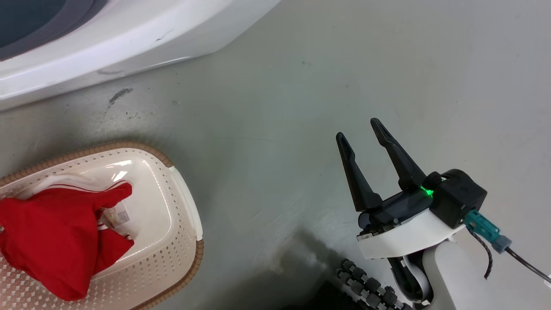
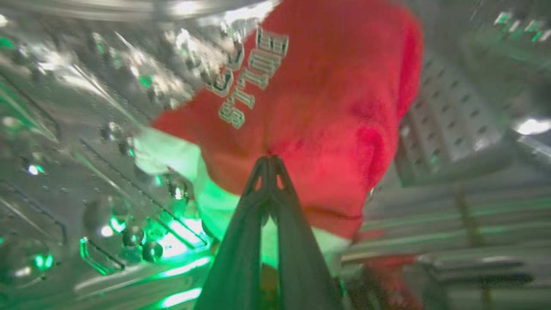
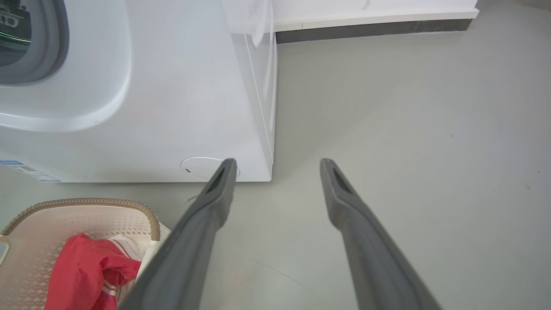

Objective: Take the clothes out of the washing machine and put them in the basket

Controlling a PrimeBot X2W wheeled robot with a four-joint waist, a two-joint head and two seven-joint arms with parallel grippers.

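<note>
Left gripper (image 2: 267, 160) clenched, tips seemingly empty in front of the red jersey (image 2: 318, 112) in the steel drum (image 2: 64, 142) of the washing machine (image 1: 129, 38); right gripper (image 1: 357, 128) spread, idle over floor (image 1: 301, 86); basket (image 1: 191, 219) holds a red garment (image 1: 51, 241); we judge the reaching step in hand, next opening the left gripper, then closing it on the jersey.

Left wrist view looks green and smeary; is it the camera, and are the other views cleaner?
Left wrist view: blurred, with green light glaring off the steel drum; the jersey lettering is soft but readable. Head view: sharp, a glare patch inside the basket, a dark shadow at the bottom edge. Right wrist view: sharp, evenly lit on the washing machine.
</note>
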